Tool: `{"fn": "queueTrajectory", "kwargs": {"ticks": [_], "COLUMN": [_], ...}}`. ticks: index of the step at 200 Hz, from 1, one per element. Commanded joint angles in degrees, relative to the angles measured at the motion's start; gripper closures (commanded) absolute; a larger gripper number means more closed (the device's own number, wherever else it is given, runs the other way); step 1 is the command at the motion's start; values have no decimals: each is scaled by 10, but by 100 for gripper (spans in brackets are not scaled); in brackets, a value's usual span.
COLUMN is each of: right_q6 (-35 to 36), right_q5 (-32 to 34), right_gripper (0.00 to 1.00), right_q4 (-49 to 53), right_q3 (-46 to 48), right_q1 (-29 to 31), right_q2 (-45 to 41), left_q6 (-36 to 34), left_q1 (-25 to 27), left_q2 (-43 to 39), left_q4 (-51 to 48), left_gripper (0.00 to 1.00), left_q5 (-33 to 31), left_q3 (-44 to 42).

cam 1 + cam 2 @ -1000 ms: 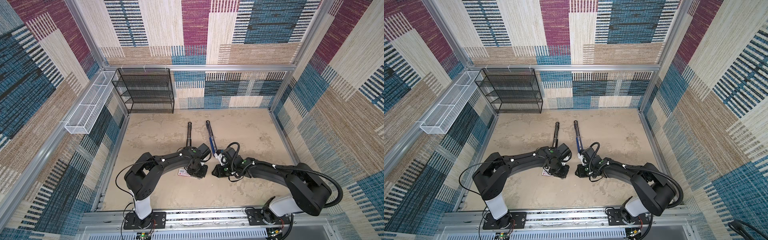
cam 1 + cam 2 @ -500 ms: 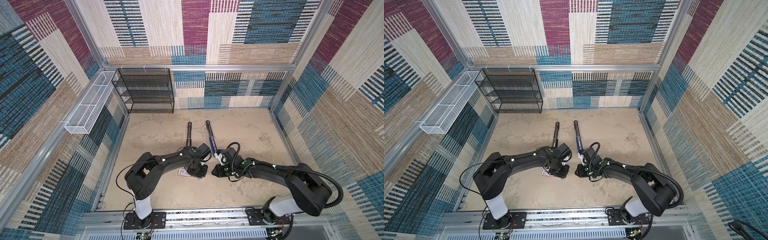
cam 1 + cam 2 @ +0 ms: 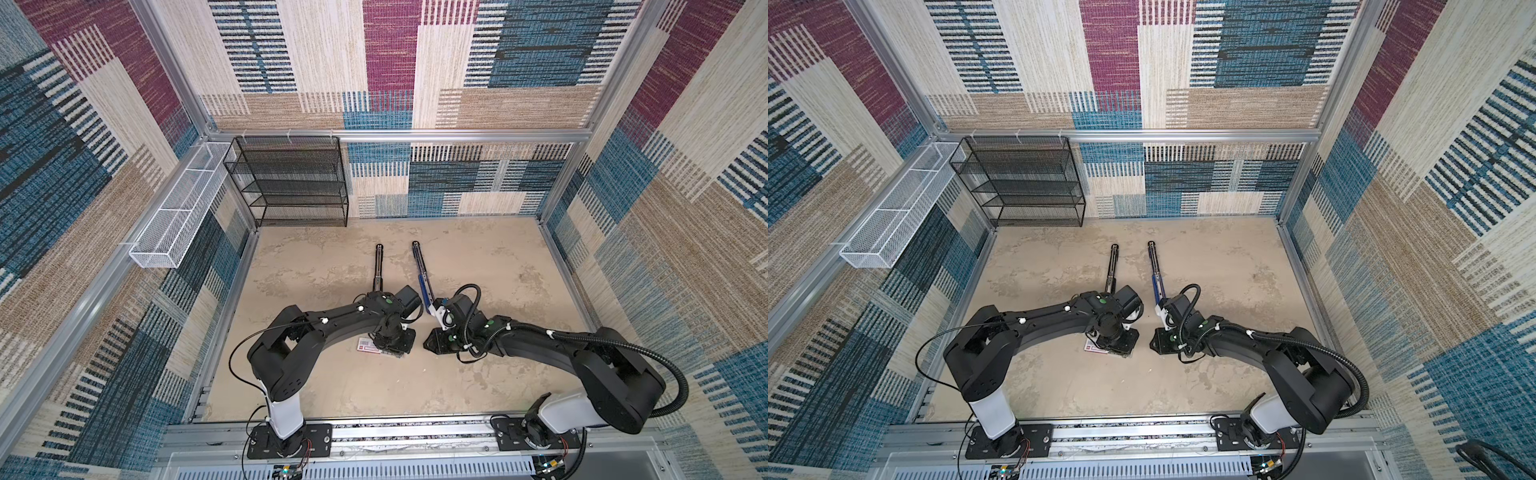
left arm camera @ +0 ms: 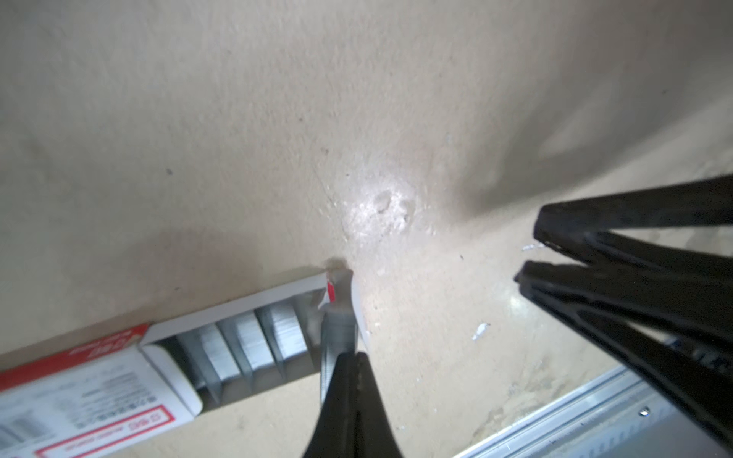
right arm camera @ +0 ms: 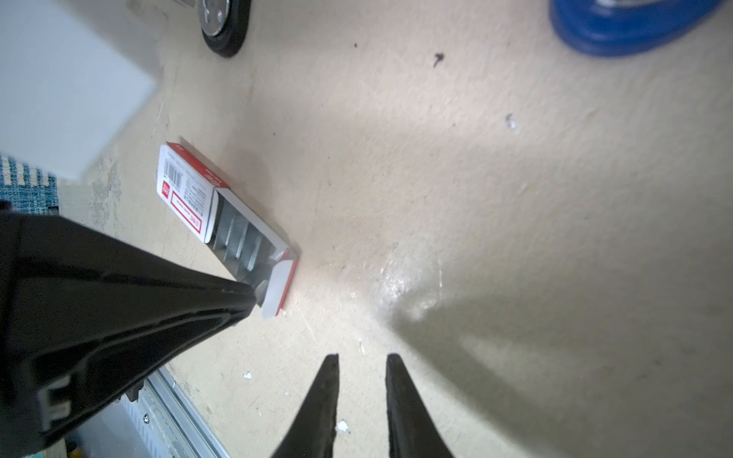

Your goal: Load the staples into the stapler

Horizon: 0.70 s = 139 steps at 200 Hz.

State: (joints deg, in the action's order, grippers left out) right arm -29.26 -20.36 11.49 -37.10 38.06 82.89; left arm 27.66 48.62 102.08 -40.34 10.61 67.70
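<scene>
A white-and-red barcoded box point(image 4: 91, 396) lies on the beige table point(image 3: 332, 386), its tray pulled out with rows of grey staples point(image 4: 246, 349) inside. My left gripper point(image 4: 351, 355) is shut on one thin grey strip of staples point(image 4: 336, 317) at the tray's open end. In the right wrist view the same box point(image 5: 184, 190) shows with the left fingertips point(image 5: 242, 297) at its end flap. My right gripper point(image 5: 361, 357) stands open and empty just right of the box. The stapler lies behind both wrists as a black bar point(image 3: 379, 268) and a blue-and-black bar point(image 3: 420, 270); their near ends are hidden.
A black mesh shelf point(image 3: 291, 183) stands at the back left. A white mesh basket point(image 3: 178, 220) hangs on the left wall. An aluminium rail point(image 3: 374, 432) runs along the front edge. Small white specks point(image 4: 480, 331) lie near the box.
My left gripper has closed on the staple strip at the tray's end. Both arms stay where they were, and the right gripper's opening is unchanged.
</scene>
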Motion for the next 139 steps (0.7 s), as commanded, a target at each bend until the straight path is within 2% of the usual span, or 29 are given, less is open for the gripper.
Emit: {"fn": "queueTrajectory", "kwargs": {"ticks": [1,41,87,112,139], "right_q6": [-3,-1,3,0,-26], "right_q5": [9,10,-55,-115,-203], "right_gripper": [75,75,73,69,66], "right_q4": [-2,0,-28,-71,-139], "right_q3": [-3,-9,-28,-42,-57], "right_q1": [-2,-13,-72,-116,-157], "right_q2": [-8,-26,-85,-107,-108], "left_q6": [-11,-8,7,30,80], "left_q1": [0,-4,-32,-65,-96], "left_q2": [-18,-52,-123,-178,-241], "left_q4": [-22,-30,6,78,212], "left_gripper": [100,100,100,100,100], "left_q5": [-15,-21,0,29,74], "left_q3": [3,-3,1,-13,-60]}}
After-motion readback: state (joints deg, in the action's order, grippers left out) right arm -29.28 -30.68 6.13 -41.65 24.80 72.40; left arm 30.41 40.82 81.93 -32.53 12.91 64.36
